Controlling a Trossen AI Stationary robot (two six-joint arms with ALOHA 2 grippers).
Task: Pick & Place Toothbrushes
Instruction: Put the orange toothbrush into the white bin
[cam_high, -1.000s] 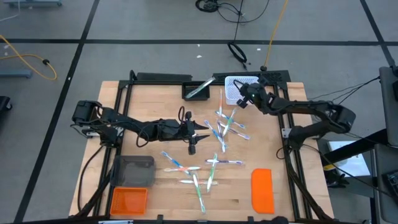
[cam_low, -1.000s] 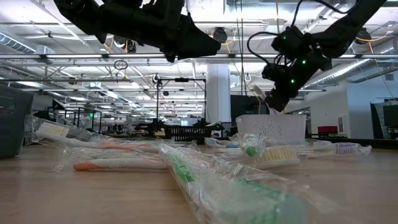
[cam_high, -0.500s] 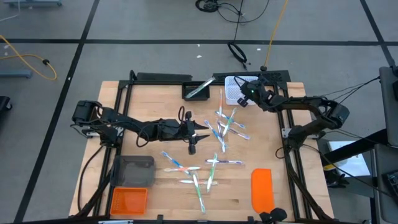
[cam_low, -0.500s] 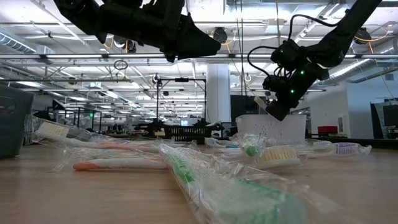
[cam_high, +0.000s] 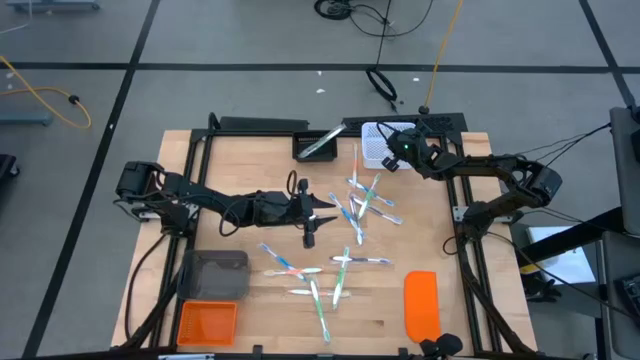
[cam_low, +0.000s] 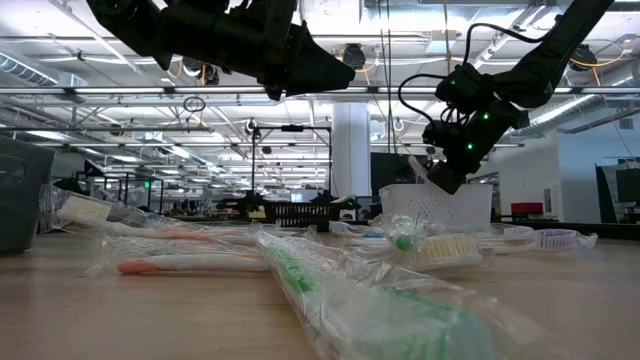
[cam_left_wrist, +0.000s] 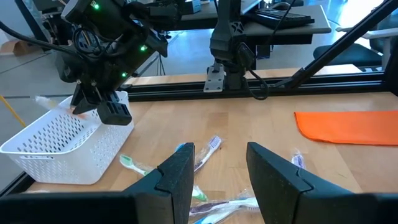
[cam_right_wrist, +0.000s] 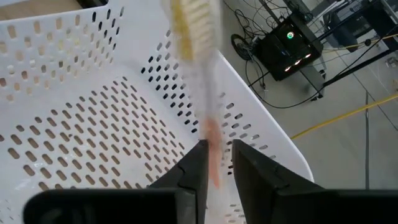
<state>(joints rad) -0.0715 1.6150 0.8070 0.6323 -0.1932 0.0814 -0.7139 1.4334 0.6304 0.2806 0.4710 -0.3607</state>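
Observation:
Several wrapped toothbrushes (cam_high: 360, 200) lie scattered flat on the wooden table, with more nearer the front (cam_high: 310, 275). A white perforated basket (cam_high: 375, 140) stands at the far edge. My right gripper (cam_right_wrist: 217, 162) hangs over the basket's inside (cam_right_wrist: 93, 124), its fingers slightly apart, with one toothbrush (cam_right_wrist: 199, 93) sticking out between them, blurred. The same toothbrush (cam_left_wrist: 53, 102) juts from that gripper in the left wrist view. My left gripper (cam_left_wrist: 217, 168) hovers open above the table's middle (cam_high: 325, 207), holding nothing. My right gripper has the toothbrush's handle end (cam_right_wrist: 211, 146) between its two fingers, with the bristle head pointing away over the basket. The handle lies against one finger (cam_right_wrist: 193, 168), and a gap shows to the other. The brush is clear of the basket and blurred.
An orange lid (cam_high: 421, 305) lies at the near right. An orange basket (cam_high: 207, 322) and a grey bin (cam_high: 217, 272) stand at the near left. A black tray (cam_high: 318, 145) sits left of the white basket. Bare wood shows at the table's left.
My right gripper has lowered the toothbrush slightly over the white basket. It has then held still there. The toothbrush shows blurred between its fingers now.

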